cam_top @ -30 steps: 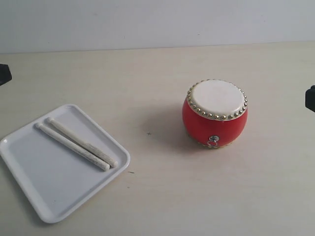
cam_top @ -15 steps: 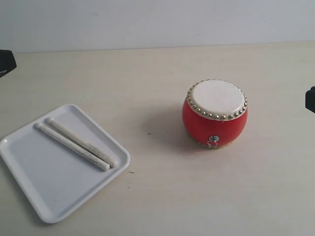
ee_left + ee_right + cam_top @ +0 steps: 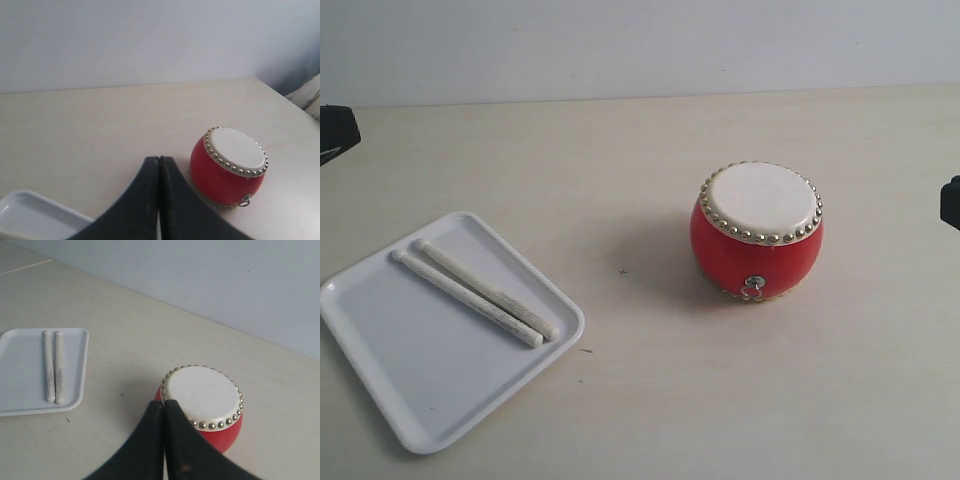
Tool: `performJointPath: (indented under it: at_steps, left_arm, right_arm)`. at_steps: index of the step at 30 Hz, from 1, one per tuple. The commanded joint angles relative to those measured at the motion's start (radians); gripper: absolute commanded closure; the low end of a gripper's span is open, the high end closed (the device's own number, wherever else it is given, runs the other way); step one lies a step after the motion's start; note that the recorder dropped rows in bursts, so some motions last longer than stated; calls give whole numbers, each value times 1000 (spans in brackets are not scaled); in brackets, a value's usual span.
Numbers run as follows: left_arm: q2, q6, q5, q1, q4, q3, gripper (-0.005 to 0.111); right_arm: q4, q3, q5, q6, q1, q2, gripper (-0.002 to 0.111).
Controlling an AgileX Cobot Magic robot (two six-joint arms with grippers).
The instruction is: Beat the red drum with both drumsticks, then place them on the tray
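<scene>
We found the red drum (image 3: 756, 232) standing upright on the pale surface (image 3: 650, 410), right of the middle in the exterior view. Its axis ran straight up, and the cream skin, ringed with gold studs, faced upward. The small metal ring on its glossy side pointed toward the exterior camera.

The tray (image 3: 430, 400) lay flat toward the left front of that view, well apart from the drum and turned cornerwise to the surface's edges. Both drumsticks (image 3: 475, 292) lay inside it, side by side and parallel, just beside each other or touching. Their long axes ran diagonally from upper left to lower right in the exterior view. The small rounded tips pointed to the far left of the tray. The thicker, slightly scuffed ends pointed toward its right rim, stopping just inside it.

A tiny dark mark (image 3: 623, 271) sat on the surface between the tray and the drum.

The left fingers (image 3: 156, 166) were pressed fully together with nothing between them. They were raised over the surface, with a tray corner and the drum showing beyond them. The right fingers (image 3: 160, 410) were likewise closed tight on nothing. In the right wrist view their tips lay against the near edge of the drum, but we could not tell whether they touched it. In the exterior view only dark slivers of the left arm (image 3: 334, 132) and the right arm (image 3: 951, 202) showed at the picture's edges, well apart from drum and tray.
</scene>
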Motion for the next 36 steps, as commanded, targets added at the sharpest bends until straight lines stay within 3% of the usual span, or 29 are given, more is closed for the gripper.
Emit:
performJointPath:
  at_steps: [1,7,12,24,36]
  left_arm:
    - [-6,19,-10,-9,8,-3,107]
    - [-46,28,-113,-4,28,50,107]
    - [-180,21,-126,99,17,179,107]
    - [-711,24,-128,321,44,450,107]
    - [-747,22,-135,314,20,463,107]
  right_arm:
    - [-4,5,-8,-1,-6,-2,108]
    - [-6,5,-8,-1,-6,-2,108]
    - [-9,5,-8,-1,-6,-2,108]
    - [-9,5,-8,-1,-6,-2,108]
    - [-9,5,-11,-1,-6,-2,108]
